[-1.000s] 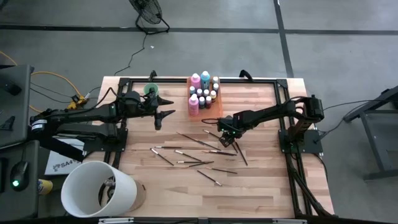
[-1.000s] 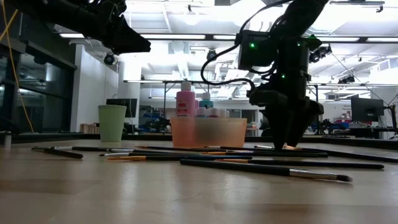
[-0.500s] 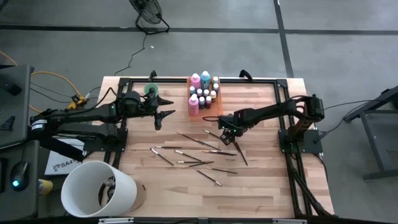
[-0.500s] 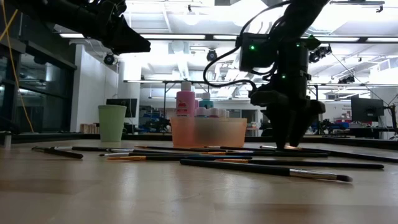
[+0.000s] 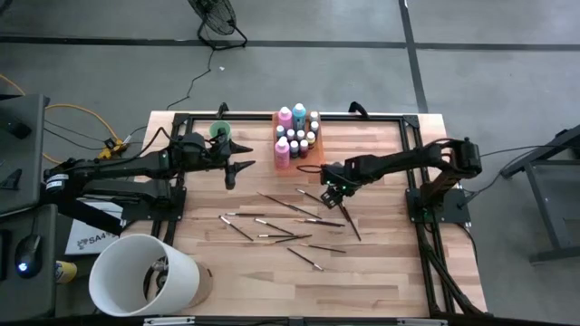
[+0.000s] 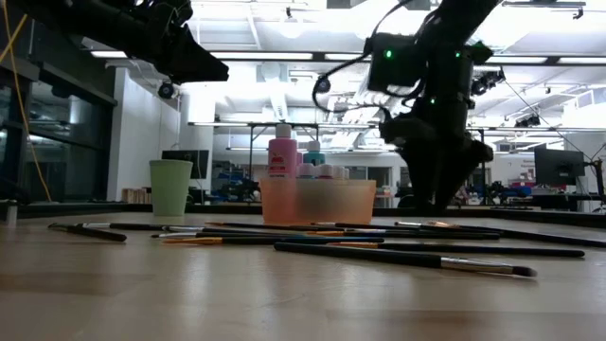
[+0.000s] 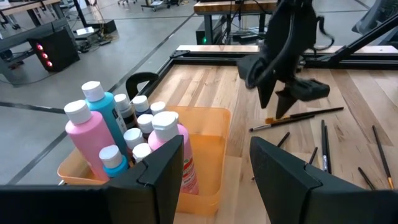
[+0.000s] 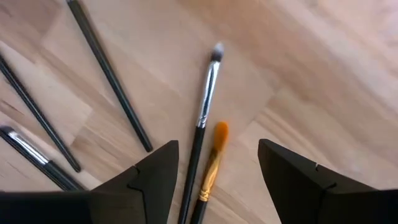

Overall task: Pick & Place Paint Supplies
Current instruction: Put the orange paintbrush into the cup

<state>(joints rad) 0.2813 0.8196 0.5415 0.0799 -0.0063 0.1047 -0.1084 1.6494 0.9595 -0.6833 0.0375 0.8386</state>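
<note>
Several thin dark-handled brushes (image 5: 290,213) lie flat and scattered on the wooden table. My right gripper (image 5: 332,187) hangs open above them, fingers pointing down. Below its gap lie a silver-ferruled brush (image 8: 207,102) and an orange-tipped brush (image 8: 216,152), neither touched. Pink (image 7: 93,146) and teal (image 7: 109,115) bottles and small pale-capped bottles (image 7: 135,138) stand in the translucent orange tray (image 7: 211,180) at the far middle. My left gripper (image 5: 241,156) waits open, nearly level, in the air left of the tray.
A mint-green cup (image 5: 220,132) stands at the far edge left of the tray. A white bucket (image 5: 143,276) sits off the table's near left corner. Black frame rails (image 5: 412,163) run along the table's sides. Bare wood lies along the near edge (image 5: 299,290).
My right gripper has risen a little off the brushes, still open and pointing down. The brushes lie where they were.
</note>
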